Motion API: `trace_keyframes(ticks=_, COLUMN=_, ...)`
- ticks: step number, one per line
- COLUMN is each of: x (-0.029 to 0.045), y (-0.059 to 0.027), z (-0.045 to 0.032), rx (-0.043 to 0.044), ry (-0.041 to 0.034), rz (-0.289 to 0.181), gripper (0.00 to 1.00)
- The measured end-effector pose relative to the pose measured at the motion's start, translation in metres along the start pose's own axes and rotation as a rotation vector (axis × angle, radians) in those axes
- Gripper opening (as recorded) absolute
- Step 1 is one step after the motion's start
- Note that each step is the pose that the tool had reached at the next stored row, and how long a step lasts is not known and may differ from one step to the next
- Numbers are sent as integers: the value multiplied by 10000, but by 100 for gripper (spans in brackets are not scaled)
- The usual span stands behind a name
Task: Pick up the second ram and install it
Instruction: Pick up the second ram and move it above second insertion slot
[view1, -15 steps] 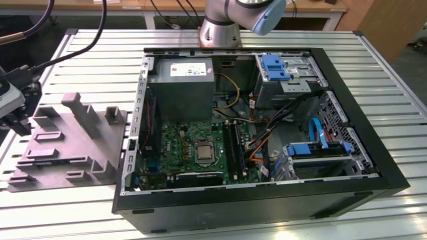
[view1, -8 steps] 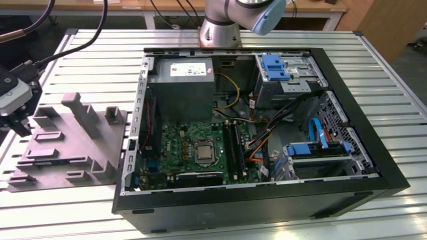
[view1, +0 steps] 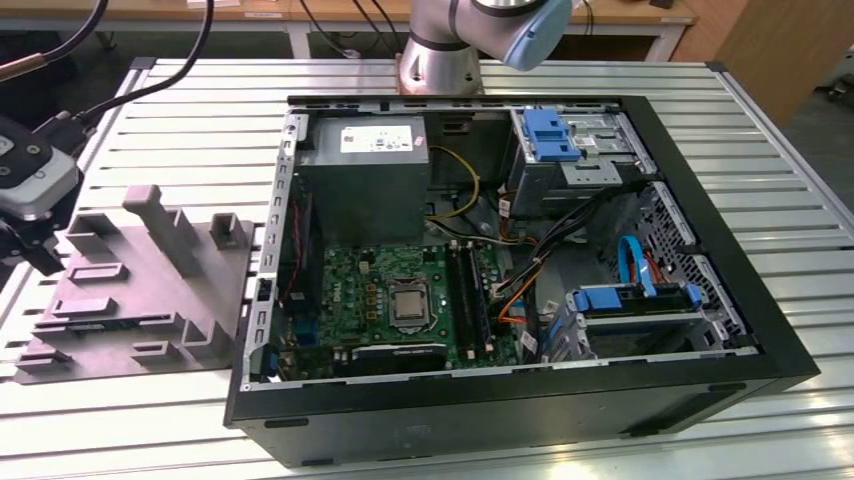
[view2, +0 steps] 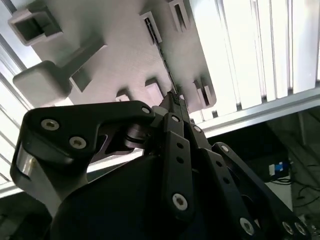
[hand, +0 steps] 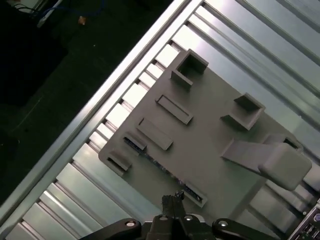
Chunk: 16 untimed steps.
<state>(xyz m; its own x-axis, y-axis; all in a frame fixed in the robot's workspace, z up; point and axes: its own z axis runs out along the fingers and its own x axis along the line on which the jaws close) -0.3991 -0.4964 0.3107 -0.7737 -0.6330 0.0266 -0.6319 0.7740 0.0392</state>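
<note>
The second ram (hand: 160, 167) is a thin dark stick standing on edge in the slots of the grey moulded tray (hand: 215, 125); in the second wrist view the ram (view2: 159, 47) runs away from my fingertips. In the exterior view the ram (view1: 123, 322) shows as a dark strip near the tray's front. My gripper (hand: 172, 200) hovers over one end of the stick with its fingers pressed together and nothing between them. It also appears in the second wrist view, gripper (view2: 175, 97), and at the exterior view's left, gripper (view1: 44, 262), above the tray's edge (view1: 80, 300).
An open computer case (view1: 534, 400) lies on the slatted metal table (view1: 774, 140), to the exterior view's right of the tray. Inside are the motherboard (view1: 360, 290) with black slot rails (view1: 467, 290), cables and blue drive brackets (view1: 547, 135). The tray has raised blocks (view1: 160, 225).
</note>
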Motion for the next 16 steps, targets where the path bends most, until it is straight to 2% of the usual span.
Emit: trace_keyframes(ticks=16, x=-1, y=-1, z=35, rx=78, ry=114, rz=-2916, gripper=10)
